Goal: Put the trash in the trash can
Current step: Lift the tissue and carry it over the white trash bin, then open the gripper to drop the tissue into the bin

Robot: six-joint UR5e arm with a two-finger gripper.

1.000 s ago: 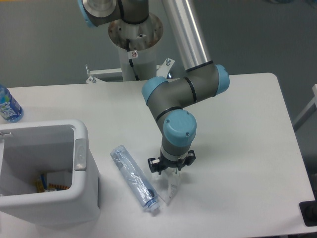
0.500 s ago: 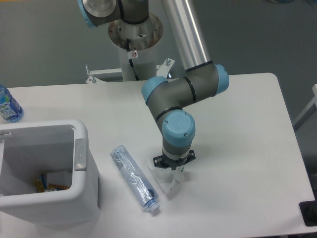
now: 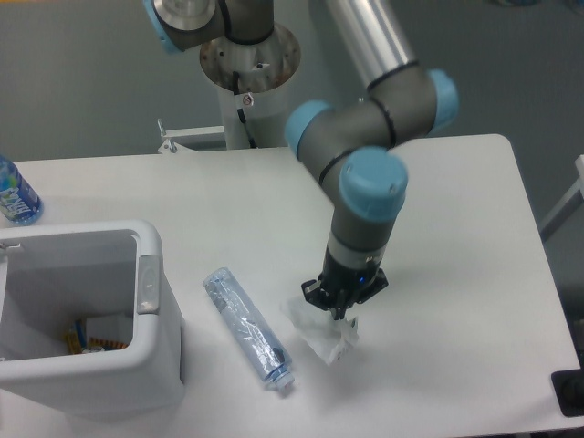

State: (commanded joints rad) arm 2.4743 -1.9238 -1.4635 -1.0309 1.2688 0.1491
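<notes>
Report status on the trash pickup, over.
Gripper shut on wrapper, lifted. Crushed bottle lies on table. Trash can left; path looks clear.

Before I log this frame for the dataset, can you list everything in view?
Crushed bottle: one, clear bluish, lying on the table between the bin and the wrapper.
Wrapper: one, crumpled white-and-clear, under the gripper, right of the crushed bottle.
Trash can: one, white, front left of the table, some colourful bits at its bottom.
Water bottle: one, blue-labelled, uncrushed, far left table edge.
Table: one, white.
Arm: one, grey with light blue joints, reaching down from the back.
Gripper: one, black, at the wrapper's top; fingers shut on it.
</notes>
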